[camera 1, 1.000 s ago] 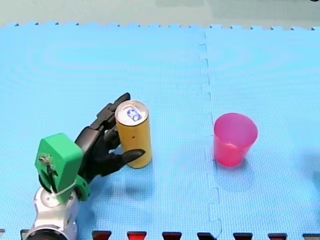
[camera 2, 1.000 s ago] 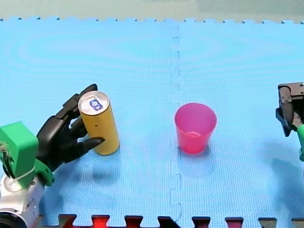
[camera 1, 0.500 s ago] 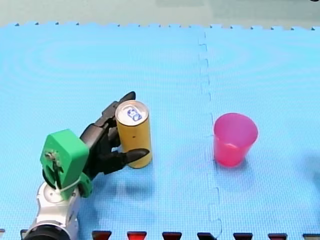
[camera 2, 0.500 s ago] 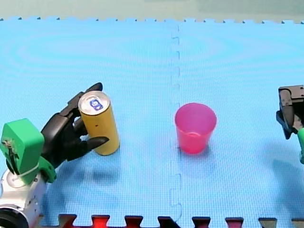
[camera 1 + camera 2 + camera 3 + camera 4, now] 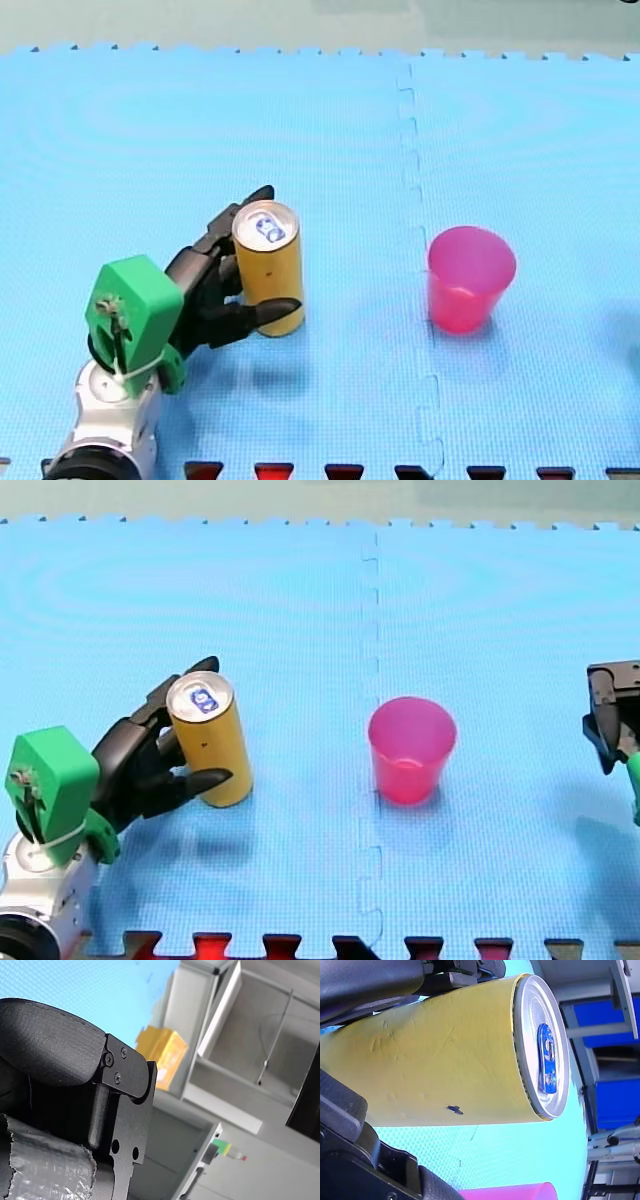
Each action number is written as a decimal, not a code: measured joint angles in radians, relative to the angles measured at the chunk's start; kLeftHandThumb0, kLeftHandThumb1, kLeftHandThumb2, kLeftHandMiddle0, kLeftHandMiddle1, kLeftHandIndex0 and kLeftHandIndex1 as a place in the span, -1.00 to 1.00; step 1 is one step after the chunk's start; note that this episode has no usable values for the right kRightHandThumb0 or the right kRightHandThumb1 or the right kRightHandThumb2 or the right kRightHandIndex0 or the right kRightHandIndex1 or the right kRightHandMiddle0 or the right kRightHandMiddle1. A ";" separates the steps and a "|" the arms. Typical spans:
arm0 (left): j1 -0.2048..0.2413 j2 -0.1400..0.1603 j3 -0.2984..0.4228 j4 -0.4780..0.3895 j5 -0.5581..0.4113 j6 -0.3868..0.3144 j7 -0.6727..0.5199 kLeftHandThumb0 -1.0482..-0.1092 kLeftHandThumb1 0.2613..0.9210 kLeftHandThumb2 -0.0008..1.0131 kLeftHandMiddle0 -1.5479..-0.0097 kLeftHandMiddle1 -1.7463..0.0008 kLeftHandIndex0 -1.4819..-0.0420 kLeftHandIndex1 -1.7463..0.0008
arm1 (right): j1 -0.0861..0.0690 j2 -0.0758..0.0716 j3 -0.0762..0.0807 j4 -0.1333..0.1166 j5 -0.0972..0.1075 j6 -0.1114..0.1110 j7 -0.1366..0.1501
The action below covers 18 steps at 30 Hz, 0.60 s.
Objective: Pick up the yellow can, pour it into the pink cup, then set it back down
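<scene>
yellow can [image 5: 267, 268]: upright on the mat [image 5: 330, 130], left-front area.
left hand [image 5: 210, 295]: I see its fingers open on either side of the yellow can.
pink cup [image 5: 470, 278]: upright, just right of the seam [image 5: 408, 150].
right hand [image 5: 610, 715]: right edge; grip I cannot tell.

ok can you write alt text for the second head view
The robot's left hand is open around an upright yellow can standing on a blue foam mat at lower left. An upright pink cup stands apart to the can's right, and the robot's right hand is at the right edge, holding nothing.
</scene>
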 measured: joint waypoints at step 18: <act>-0.023 -0.023 0.004 0.017 0.033 0.070 0.215 0.36 0.53 -0.99 -0.40 0.89 -0.34 0.94 | 0.004 0.000 0.001 0.001 -0.001 -0.008 -0.003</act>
